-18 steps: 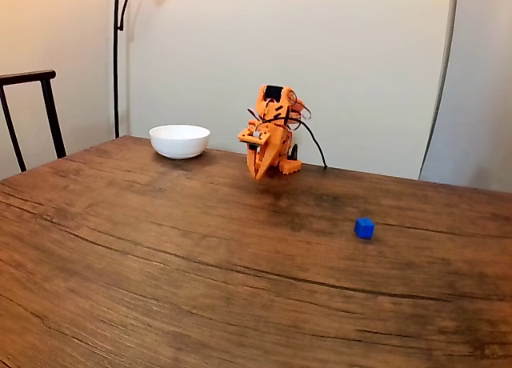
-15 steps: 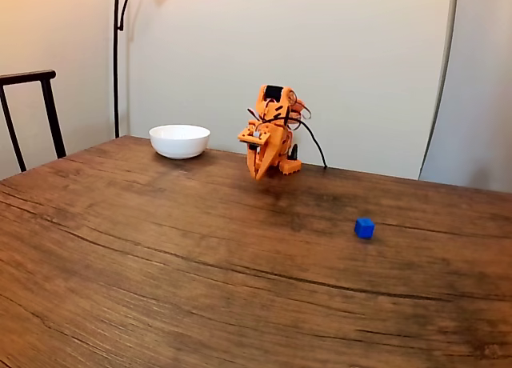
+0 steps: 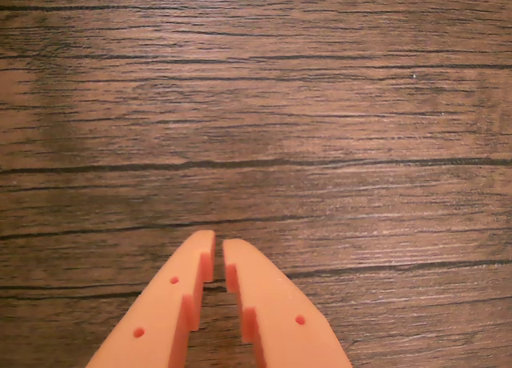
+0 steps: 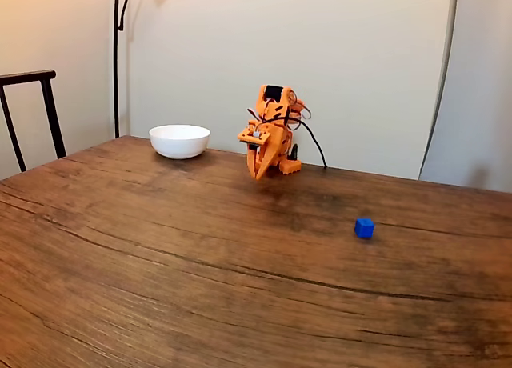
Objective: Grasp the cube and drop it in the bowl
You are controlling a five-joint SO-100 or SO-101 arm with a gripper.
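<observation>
On the dark brown, heavily grained wooden table [image 4: 160,256], the orange plastic arm [image 4: 272,132] sits folded up near the far edge, its two-finger orange gripper [image 4: 258,174] pointing down and hanging just above the wood. In the wrist view the gripper [image 3: 218,244] enters from the bottom edge, its two tapered fingers [image 3: 172,304] drawn nearly together with only a thin slit between the tips, and nothing held between them; bare wood grain spreads ahead of them to the top and both side edges. The tiny bright-blue solid cube [image 4: 365,228] rests on the table to the right of the arm in the fixed view and nearer the camera, well apart from the gripper, with open wood on every side of it. The glossy white round bowl [image 4: 179,141] stands to the left of the arm, close to the table's far edge, upright and separate from the arm. Between the bowl, the arm and the cube the tabletop is open, and the broad near half of the table runs unbroken to the bottom of the fixed view. Past the table's left edge stand a black-framed chair back [image 4: 32,112] and a thin black lamp pole [image 4: 117,60] against the pale wall [image 4: 360,64].
</observation>
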